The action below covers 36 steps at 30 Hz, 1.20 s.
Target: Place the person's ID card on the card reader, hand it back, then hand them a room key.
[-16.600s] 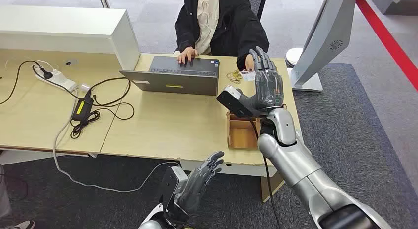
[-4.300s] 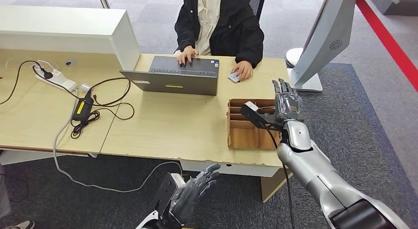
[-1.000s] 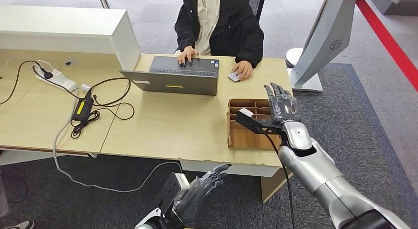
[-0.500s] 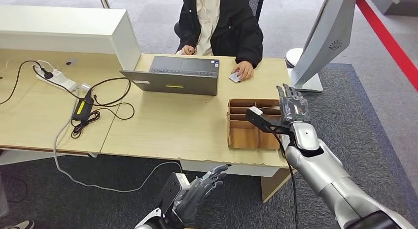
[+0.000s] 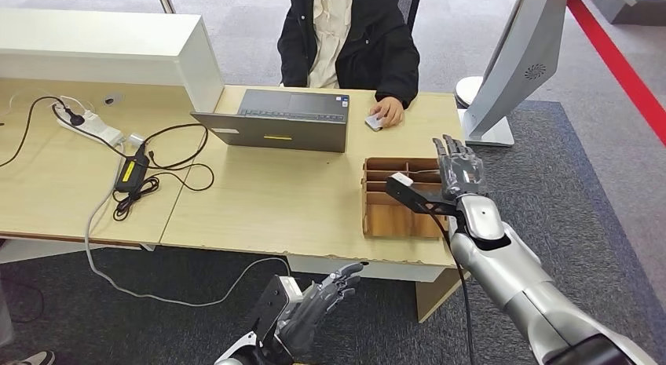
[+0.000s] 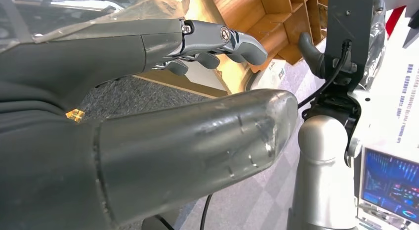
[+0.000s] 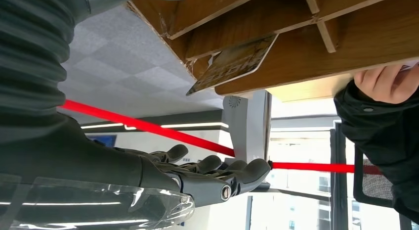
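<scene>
A brown wooden box with dividers (image 5: 393, 220) sits on the desk's near right corner. My right hand (image 5: 458, 166) hovers at the box's right end, fingers spread and pointing up, holding nothing. In the right wrist view a patterned card (image 7: 232, 63) leans inside one compartment of the box (image 7: 296, 47), apart from my fingers (image 7: 212, 176). My left hand (image 5: 318, 297) hangs low in front of the desk edge, fingers apart and empty. A person in a black jacket (image 5: 353, 43) sits behind the desk, one hand resting on a small pale object (image 5: 375, 122).
An open grey laptop (image 5: 275, 128) stands in front of the person. A power strip (image 5: 86, 123), adapter (image 5: 126, 173) and looped cables lie on the desk's left half. A white raised counter (image 5: 102, 47) is at back left, a white kiosk stand (image 5: 510, 67) at back right.
My right hand came down beside the box, still empty. The person's other hand has left the laptop keyboard. My left hand has barely moved.
</scene>
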{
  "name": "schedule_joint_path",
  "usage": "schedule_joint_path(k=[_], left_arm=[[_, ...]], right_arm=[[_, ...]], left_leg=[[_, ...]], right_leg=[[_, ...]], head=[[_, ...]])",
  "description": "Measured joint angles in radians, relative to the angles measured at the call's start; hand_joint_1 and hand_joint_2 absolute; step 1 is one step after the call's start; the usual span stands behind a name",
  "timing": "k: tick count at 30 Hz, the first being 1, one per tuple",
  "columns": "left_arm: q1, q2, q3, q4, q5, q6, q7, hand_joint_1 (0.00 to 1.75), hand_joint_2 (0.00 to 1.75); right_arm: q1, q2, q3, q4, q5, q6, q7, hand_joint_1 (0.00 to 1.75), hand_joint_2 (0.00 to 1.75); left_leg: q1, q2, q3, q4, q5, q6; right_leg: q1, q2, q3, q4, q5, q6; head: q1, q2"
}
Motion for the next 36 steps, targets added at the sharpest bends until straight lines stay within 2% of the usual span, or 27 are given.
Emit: schedule_joint_path(k=[1,2,5,6,13,36], left_arm=[[0.0,0.0,0.0,0.0,0.0,0.0,0.0,0.0,0.0],[0.0,0.0,0.0,0.0,0.0,0.0,0.0,0.0,0.0],[0.0,0.0,0.0,0.0,0.001,0.002,-0.001,0.0,0.0],[0.0,0.0,0.0,0.0,0.002,0.003,-0.001,0.0,0.0],[0.003,0.001,0.0,0.0,0.008,0.013,-0.011,0.0,0.0],[0.022,0.004,0.0,-0.003,-0.001,0.034,-0.009,0.0,0.0]], right_arm=[[-0.001,0.002,0.0,0.002,0.0,0.001,-0.001,0.0,1.75],[-0.003,0.005,0.001,0.005,0.0,0.002,-0.003,0.28,1.75],[-0.009,0.013,0.002,0.013,-0.002,0.01,-0.009,1.59,1.75],[-0.011,0.015,0.003,0.017,-0.004,0.013,-0.011,1.75,1.75],[-0.023,0.032,0.009,0.042,-0.024,0.041,-0.032,1.75,1.75],[-0.042,0.06,0.018,0.095,-0.042,0.017,-0.045,1.75,1.75]], left_leg=[[0.0,0.0,0.0,0.0,0.0,0.0],[0.0,0.0,0.0,0.0,0.0,0.0],[0.0,0.0,0.0,0.0,0.0,0.0],[0.0,0.0,0.0,0.0,0.0,0.0],[0.0,0.0,0.0,0.0,0.0,0.0],[0.0,0.0,0.0,0.0,0.0,0.0]], right_leg=[[0.0,0.0,0.0,0.0,0.0,0.0],[0.0,0.0,0.0,0.0,0.0,0.0],[0.0,0.0,0.0,0.0,0.0,0.0],[0.0,0.0,0.0,0.0,0.0,0.0],[0.0,0.0,0.0,0.0,0.0,0.0],[0.0,0.0,0.0,0.0,0.0,0.0]], head=[[0.0,0.0],[0.0,0.0],[0.0,0.0],[0.0,0.0],[0.0,0.0],[0.0,0.0]])
